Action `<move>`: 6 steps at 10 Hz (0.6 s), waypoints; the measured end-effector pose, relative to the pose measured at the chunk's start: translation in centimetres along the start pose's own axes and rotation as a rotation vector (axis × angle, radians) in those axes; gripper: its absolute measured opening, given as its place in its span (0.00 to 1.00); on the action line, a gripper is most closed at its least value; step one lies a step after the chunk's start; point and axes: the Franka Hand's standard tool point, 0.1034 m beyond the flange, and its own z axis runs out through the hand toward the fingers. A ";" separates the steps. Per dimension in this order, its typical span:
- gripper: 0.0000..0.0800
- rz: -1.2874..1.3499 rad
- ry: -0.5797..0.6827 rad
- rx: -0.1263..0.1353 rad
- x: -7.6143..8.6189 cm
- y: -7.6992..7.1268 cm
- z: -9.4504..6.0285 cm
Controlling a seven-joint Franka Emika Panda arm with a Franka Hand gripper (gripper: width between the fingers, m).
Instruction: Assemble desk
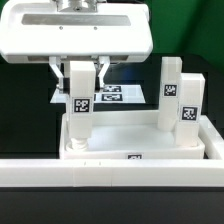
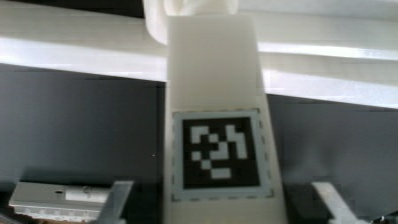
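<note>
Gripper (image 1: 82, 72) closed on a leg (image 1: 80, 100) standing upright in the tabletop (image 1: 140, 148).

The fingers (image 1: 62, 73) clamp the leg near its top; the leg's foot sits at the tabletop's corner on the exterior view's left, though whether it is seated in a socket is hidden by the rim. Two more legs (image 1: 188, 110) stand at the tabletop's right. The tabletop lies against the low wall (image 1: 110, 175), which cuts off its near edge. The marker board (image 1: 118, 95) lies farther back, partly hidden. In the wrist view the leg (image 2: 217, 120) fills the middle, its top cut off.
</note>
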 end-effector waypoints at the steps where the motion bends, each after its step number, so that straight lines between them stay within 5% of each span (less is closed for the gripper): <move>1: 0.36 0.000 0.002 -0.001 0.0 0.0 0.0; 6: 0.36 0.001 0.002 0.000 0.0 0.0 0.0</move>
